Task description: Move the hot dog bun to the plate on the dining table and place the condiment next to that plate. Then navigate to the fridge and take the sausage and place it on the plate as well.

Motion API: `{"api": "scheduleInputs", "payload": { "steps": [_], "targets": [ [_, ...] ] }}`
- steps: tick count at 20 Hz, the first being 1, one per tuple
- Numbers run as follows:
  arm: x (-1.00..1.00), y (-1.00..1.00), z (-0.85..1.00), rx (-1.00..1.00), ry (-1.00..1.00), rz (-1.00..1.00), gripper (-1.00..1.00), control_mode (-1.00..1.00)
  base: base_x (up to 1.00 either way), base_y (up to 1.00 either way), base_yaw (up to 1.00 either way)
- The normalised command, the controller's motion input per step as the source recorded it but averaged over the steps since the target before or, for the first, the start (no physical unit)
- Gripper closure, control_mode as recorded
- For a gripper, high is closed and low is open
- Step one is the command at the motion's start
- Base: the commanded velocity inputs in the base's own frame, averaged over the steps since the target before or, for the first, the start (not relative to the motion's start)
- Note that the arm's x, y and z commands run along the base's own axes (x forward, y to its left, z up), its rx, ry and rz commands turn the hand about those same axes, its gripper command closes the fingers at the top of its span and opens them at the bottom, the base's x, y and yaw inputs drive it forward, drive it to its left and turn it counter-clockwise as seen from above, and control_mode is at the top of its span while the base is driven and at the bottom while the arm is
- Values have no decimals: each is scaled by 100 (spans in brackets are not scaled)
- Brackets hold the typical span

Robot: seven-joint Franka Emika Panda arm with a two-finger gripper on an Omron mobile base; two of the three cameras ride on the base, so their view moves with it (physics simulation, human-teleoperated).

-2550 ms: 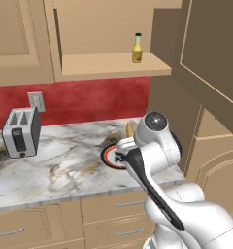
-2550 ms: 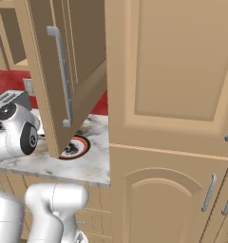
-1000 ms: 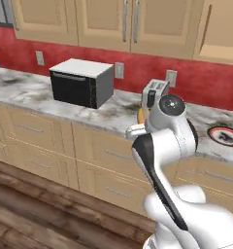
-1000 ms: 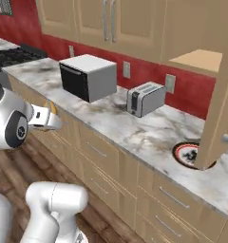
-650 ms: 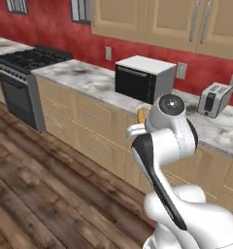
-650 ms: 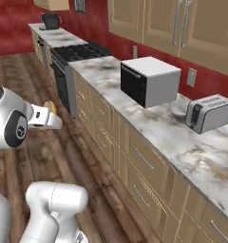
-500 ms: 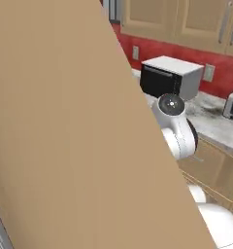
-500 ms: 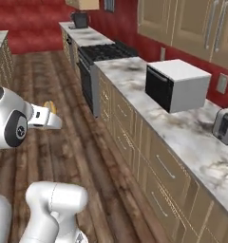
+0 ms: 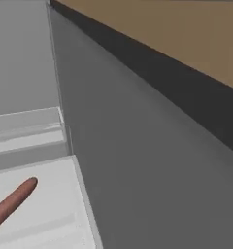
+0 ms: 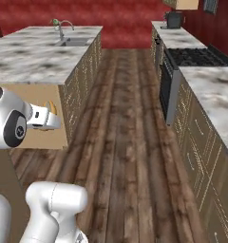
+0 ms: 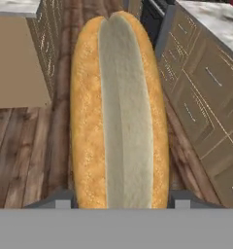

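Golden-tan hot dog bun [image 11: 119, 112] is clamped lengthwise between the fingers [image 11: 119, 200], carried over wood floor [image 10: 130, 142] w/ the dining table [image 10: 35, 52] ahead-left; grip looks narrow, so a base jolt could drop it.

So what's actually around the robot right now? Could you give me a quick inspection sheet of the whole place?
Surface: dining table, marble, with sink and tap.
Job's things: hot dog bun held in the gripper; sausage lying on a pale fridge shelf.
Clutter: nothing seen.
Grippers: shut on the bun, carried above the wood floor.
Cables: nothing seen.
Surroundings: stove, drawered counters, red wall.
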Motion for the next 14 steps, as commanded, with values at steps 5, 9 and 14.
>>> {"api": "scheduleInputs", "payload": {
  "steps": [5, 9, 14],
  "targets": [
    [0, 0, 0, 0, 0, 0, 100, 100, 91, -27, 34],
    [0, 0, 0, 0, 0, 0, 100, 100, 100, -36, 33],
    [0, 0, 0, 0, 0, 0, 100, 100, 100, -17, 33]
  ]
}}
